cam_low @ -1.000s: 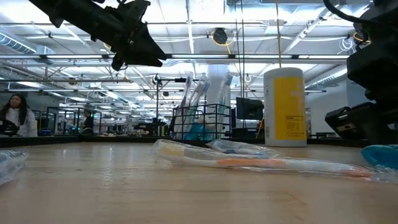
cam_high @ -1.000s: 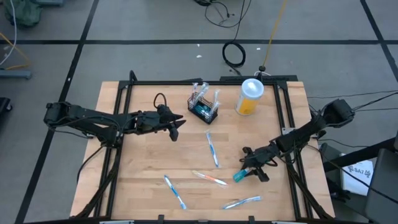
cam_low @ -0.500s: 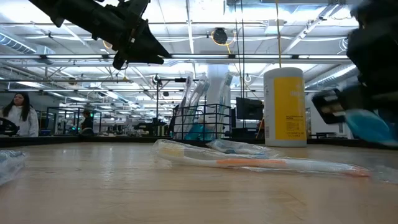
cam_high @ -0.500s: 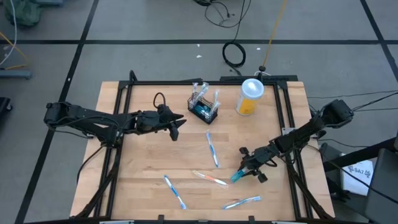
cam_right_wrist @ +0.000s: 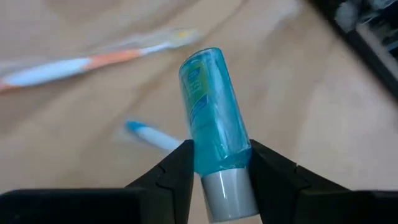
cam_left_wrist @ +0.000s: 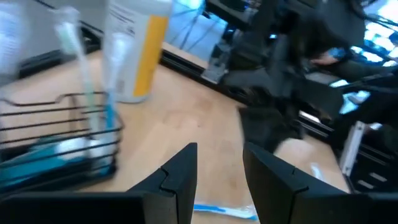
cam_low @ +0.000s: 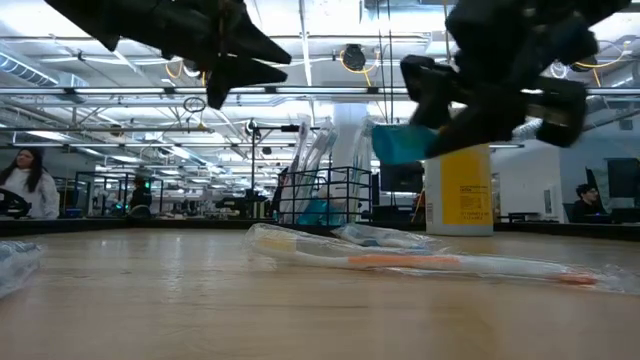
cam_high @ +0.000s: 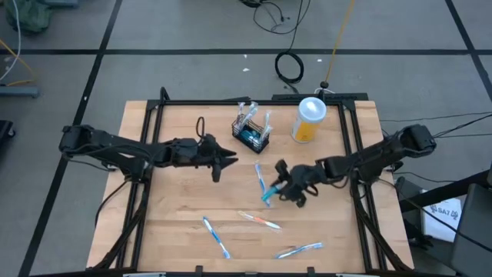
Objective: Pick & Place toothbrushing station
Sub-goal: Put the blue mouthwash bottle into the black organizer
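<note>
Carrying a blue tube [cam_right_wrist: 213,134] clamped in our right hand [cam_high: 283,187], we have swung from the worktop's [cam_high: 177,208] right toward the far-centre basket [cam_high: 251,135], so dropping it in looks next, while our left hand [cam_high: 224,160] waits nearby, fingers apart.

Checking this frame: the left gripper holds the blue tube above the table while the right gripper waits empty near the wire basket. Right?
Not quite: the arms are swapped. The right gripper holds the blue tube above the table, as the right wrist view shows; the left gripper waits empty near the wire basket.
</note>
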`<state>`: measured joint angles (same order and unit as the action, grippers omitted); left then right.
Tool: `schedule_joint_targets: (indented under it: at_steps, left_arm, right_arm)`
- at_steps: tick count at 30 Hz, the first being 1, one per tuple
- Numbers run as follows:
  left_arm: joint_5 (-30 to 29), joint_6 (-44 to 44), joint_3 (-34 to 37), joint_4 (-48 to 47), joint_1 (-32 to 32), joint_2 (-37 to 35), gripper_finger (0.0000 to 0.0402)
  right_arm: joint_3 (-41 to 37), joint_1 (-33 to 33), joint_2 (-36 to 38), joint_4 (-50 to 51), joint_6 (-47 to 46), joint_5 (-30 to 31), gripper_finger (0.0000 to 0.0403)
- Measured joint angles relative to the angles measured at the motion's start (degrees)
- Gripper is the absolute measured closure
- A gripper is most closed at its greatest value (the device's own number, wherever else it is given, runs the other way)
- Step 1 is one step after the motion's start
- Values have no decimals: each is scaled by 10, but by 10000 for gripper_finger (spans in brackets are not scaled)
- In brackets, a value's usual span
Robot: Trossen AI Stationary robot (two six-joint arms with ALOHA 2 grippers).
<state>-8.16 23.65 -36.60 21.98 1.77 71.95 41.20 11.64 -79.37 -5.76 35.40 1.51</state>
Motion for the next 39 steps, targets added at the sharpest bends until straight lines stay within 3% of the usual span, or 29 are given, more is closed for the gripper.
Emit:
schedule_joint_targets:
  at_steps: [9,12,17,23,39]
  left_arm:
    - [24,6,-8,183,21,147,266]
    - [51,10,-45,192,21,196,266]
    - [69,-9,-134,84,21,248,266]
    - [52,-25,-208,-80,22,251,266]
    - [54,-12,-211,-101,27,252,262]
  right_arm:
    - [14,-62,0,-22,48,0,277]
    - [14,-68,0,-27,61,0,277]
    - [14,-72,0,-28,89,2,277]
    - [14,-71,0,-30,91,3,277]
    - [14,-71,0,-33,89,4,277]
